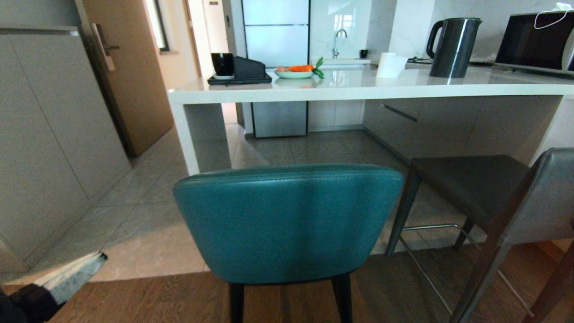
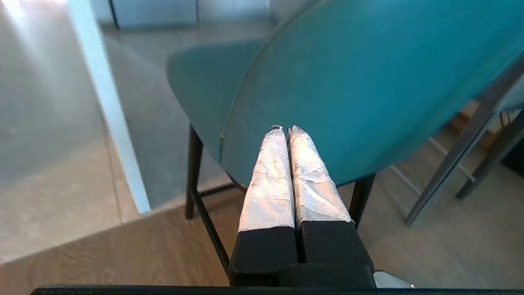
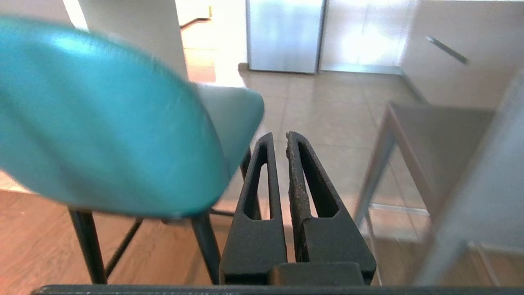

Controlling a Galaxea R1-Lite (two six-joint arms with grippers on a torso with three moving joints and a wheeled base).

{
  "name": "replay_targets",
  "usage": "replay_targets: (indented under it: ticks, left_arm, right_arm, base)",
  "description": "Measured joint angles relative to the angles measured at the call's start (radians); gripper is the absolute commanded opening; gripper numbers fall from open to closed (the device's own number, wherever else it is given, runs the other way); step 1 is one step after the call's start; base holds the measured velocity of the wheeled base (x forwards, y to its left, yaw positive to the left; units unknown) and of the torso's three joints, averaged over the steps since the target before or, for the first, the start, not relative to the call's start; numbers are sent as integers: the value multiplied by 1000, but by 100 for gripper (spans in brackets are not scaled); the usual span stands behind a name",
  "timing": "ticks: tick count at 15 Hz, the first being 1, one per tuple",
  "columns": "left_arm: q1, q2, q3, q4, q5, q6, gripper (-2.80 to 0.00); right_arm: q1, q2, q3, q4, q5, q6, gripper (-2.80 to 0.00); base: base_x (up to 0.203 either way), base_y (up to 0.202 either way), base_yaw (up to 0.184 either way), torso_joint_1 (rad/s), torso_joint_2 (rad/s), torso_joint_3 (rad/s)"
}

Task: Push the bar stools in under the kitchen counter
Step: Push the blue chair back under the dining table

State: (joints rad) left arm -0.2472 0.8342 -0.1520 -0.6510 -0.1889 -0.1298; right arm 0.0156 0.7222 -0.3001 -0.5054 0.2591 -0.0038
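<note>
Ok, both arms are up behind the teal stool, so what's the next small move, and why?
Probably ease the shut left gripper forward onto the rounded teal leather stool back and start pushing. Its tips point at the backrest, while the stool stands clear of the glossy white stone counter. The shut right gripper points past the backrest's edge, towards the gap before the dark grey stool.

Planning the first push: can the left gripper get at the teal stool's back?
Probably yes: the left gripper, shut, points at the teal stool backrest with nothing between them.
</note>
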Motion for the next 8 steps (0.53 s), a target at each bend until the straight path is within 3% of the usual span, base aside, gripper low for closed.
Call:
replay_targets:
  ticks: [4,6,8]
  left_arm:
    - [42,480,62,-495,-28,-3,-280]
    - [163,655,78,-707,-110,-5,-280]
    - [286,754,79,-840,-231,-9,-280]
  right_arm:
    - [23,250,22,-279,3,0,-280]
    - [32,346,22,-383,2,-1,-280]
    - [73,416,20,-447,1,-1,-280]
  base:
    - [0,0,0,0,0,0]
    - [0,0,0,0,0,0]
    - [0,0,0,0,0,0]
